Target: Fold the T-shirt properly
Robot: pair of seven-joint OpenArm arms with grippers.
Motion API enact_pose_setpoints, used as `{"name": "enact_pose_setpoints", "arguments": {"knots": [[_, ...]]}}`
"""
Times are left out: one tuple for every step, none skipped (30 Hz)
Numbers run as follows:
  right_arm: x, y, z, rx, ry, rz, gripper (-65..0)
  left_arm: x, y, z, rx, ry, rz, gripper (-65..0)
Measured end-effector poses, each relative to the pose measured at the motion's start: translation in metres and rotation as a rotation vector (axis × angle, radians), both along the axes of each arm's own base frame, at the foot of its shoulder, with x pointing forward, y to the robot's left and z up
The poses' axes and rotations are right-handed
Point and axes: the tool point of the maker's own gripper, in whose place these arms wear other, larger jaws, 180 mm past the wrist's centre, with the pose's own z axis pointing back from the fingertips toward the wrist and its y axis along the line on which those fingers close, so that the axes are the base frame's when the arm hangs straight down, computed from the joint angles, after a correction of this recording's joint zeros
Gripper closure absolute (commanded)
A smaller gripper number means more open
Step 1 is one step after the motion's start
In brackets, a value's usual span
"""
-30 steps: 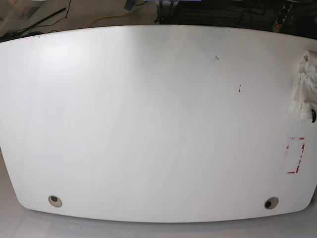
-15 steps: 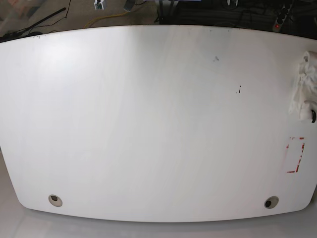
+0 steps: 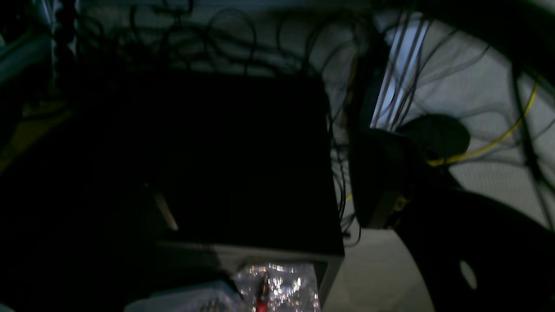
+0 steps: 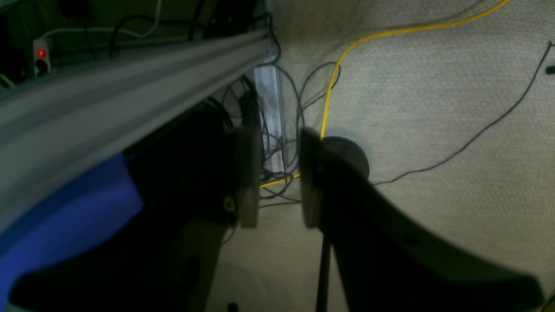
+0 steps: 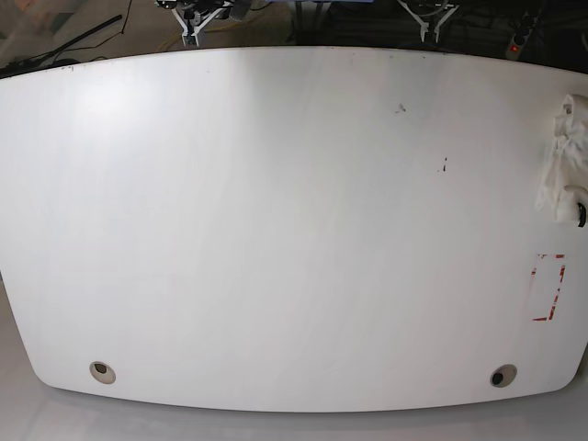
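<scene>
The T-shirt [image 5: 568, 156] lies as a crumpled white bundle at the table's right edge, its print hidden. Both grippers hang beyond the table's far edge, close to it. My right gripper [image 5: 193, 14] shows at the top left of the base view. In the right wrist view its fingers [image 4: 247, 173] stand apart over the carpet with nothing between them. My left gripper [image 5: 427, 14] shows at the top right, fingers splayed. The left wrist view is dark and shows only one finger [image 3: 377, 182] and nothing held.
The white table [image 5: 276, 230] carries a red tape rectangle [image 5: 548, 287] near the right front, two cable holes [image 5: 102, 372] [image 5: 503, 376] and small dark marks [image 5: 446, 165]. Behind the table are loose cables, a yellow cable [image 4: 338, 65] and a metal rail [image 4: 130, 95].
Both grippers have come into the base view at the table's far edge, where they were not seen a second ago. The T-shirt has not moved.
</scene>
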Motion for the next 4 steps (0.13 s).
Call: {"name": "enact_pose_setpoints", "arguments": {"knots": [[0.0022,-0.0018,0.0001,-0.003,-0.005,0.000,-14.4,0.0014,0.0006,0.0001,0.001,-0.005,0.000,-47.8],[0.0034,-0.0034,0.0001,-0.006,-0.008,-0.001,-14.4,0.0001,0.0009,0.0001,0.002,-0.002,0.000,-47.8],[0.0027,-0.0053,-0.0001,-0.010,-0.004,-0.001,-14.4,-0.0023,0.0007,0.0002,0.002,0.003,-0.001,-47.8],[0.0025,-0.0066,0.0000,-0.012,-0.005,-0.001,-14.4,-0.0061,0.0004,0.0003,0.001,0.012,-0.002,-47.8]]}}
